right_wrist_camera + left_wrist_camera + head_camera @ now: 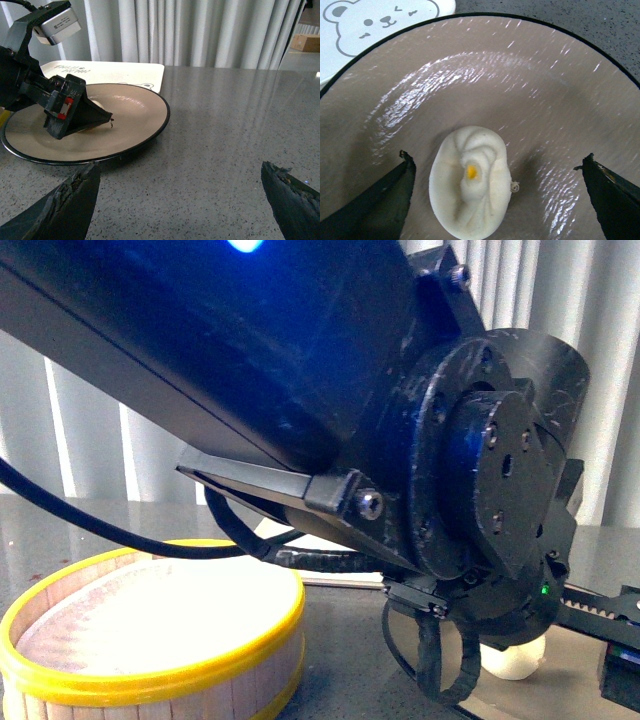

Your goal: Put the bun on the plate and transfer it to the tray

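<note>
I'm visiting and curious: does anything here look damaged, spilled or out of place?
Only small things. The right gripper has ragged, chipped-looking finger edges. A tiny crumb-like speck lies on the plate beside the bun. Nothing is spilled.

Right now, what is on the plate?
The bun lies on the plate, inside the open left gripper, which is not touching it. In the right wrist view that gripper covers most of the bun and part of the plate.

Front view: arm (pixel 250 350) hides most of bun (pixel 515 660); left wrist view crops tray (pixel 375 10).
</note>
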